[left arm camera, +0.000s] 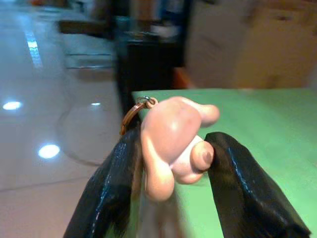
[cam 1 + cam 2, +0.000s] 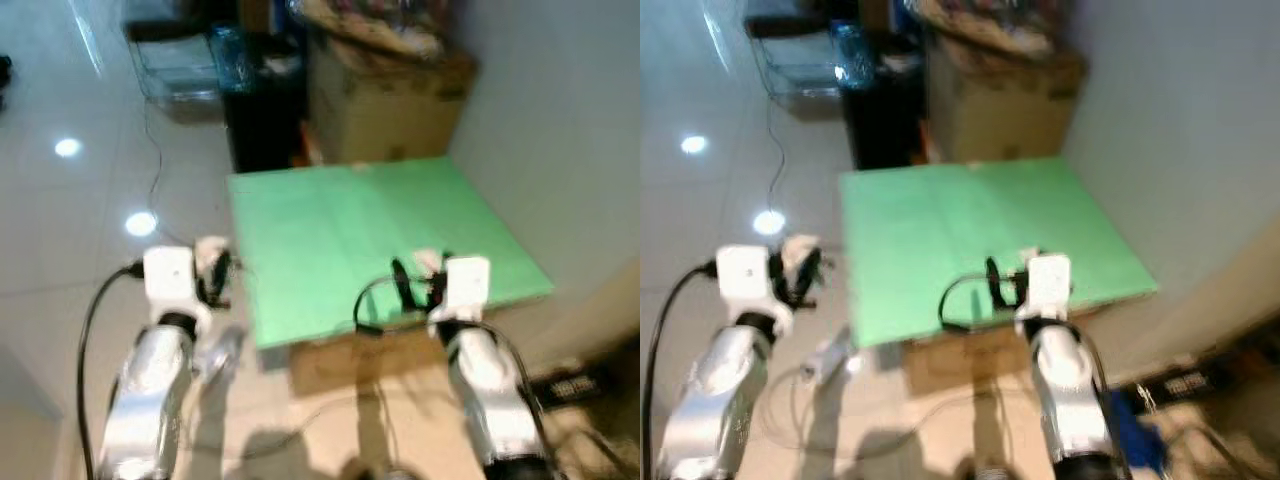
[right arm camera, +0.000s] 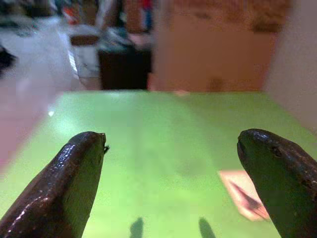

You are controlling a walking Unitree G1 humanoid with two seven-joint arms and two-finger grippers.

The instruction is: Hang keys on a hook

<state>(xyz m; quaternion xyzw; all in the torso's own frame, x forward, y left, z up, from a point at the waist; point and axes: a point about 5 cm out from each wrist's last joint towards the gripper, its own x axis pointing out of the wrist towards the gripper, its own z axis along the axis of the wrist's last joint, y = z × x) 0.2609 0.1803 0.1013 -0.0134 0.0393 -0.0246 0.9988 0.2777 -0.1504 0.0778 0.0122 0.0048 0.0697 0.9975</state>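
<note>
A: So, where are the keys right now?

B: In the left hand point(image 1: 171, 163). Its two black fingers are clamped on a pale pink rubbery charm point(image 1: 173, 144), and a copper-coloured key ring point(image 1: 134, 112) pokes out above it. I can't make out any actual keys — only the charm and the ring.

A: Why hold it by the charm?

B: My guess is that it leaves the ring free to slip over a hook. The left hand is off the near left corner of the green counter point(image 2: 340, 230), above the glossy tiled floor point(image 2: 70, 210), not over the counter itself.

A: And the other arm?

B: The right hand point(image 3: 171, 163) hovers over the near edge of the counter with its fingers spread wide and nothing between them. It looks ready to help, but that is only my reading. A small pinkish card or patch point(image 3: 245, 196) lies on the green surface just ahead of it.

A: Any hook?

B: None that I can pick out; everything is blurred.

A: Any containers about?

B: A big cardboard box point(image 2: 385, 105) stands past the counter's far edge, heaped with something crumpled — too soft to name. A chair with a dark seat and thin metal legs stands on the floor further left.
</note>
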